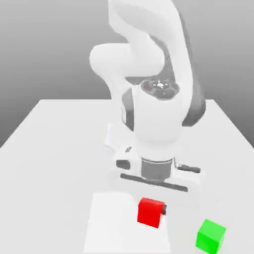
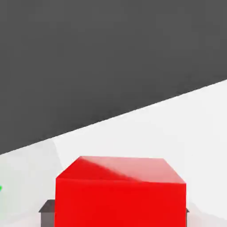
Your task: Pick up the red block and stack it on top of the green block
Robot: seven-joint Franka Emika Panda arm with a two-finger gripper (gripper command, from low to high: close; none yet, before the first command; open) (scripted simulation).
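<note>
Sitting between the claw [image 1: 151, 212] fingers, red block [image 1: 150, 212]

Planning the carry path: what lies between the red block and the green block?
Nothing: in the exterior view, only bare white table separates the red block from the green block.

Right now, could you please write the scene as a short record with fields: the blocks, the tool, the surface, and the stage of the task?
red block: between the tool's fingers, one dark pad visible at its side
green block: on the table, toward the exterior view's right of the red block, apart from it, nothing on top
tool: points downward, shut on the red block
table: white, flat
task stage: red block gripped, not yet stacked on green
</note>
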